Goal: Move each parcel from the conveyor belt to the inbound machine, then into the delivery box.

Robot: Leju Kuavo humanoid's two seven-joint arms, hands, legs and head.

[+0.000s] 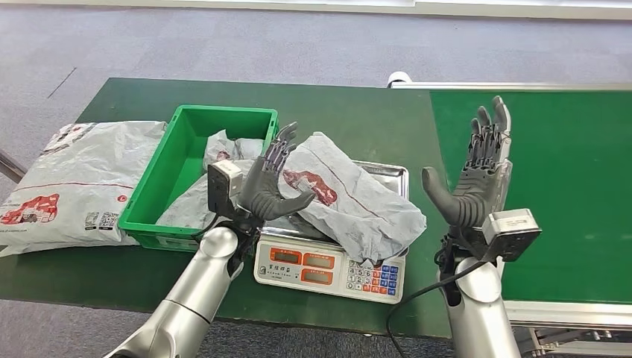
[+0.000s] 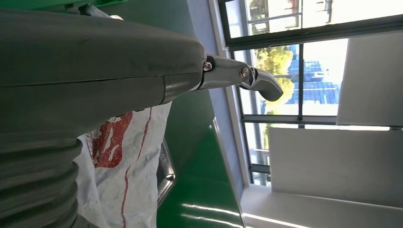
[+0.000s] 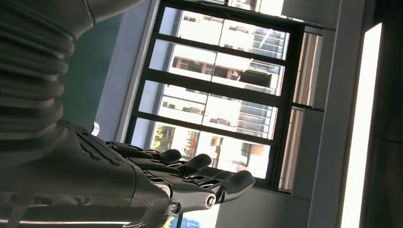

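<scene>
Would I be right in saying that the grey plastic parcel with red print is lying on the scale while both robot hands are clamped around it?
Not quite: the grey plastic parcel with red print does lie on the silver weighing scale, but the head view shows the left hand and right hand open, holding nothing.

A crumpled grey plastic parcel (image 1: 350,195) covers the steel-topped scale (image 1: 328,262), crowding the green plastic crate (image 1: 195,173) beside it, while the green conveyor belt (image 1: 566,186) lies bare.

Head view high, facing down at table (image 1: 358,112); wrist views close (sideways), both facing windows (image 3: 218,95).
</scene>
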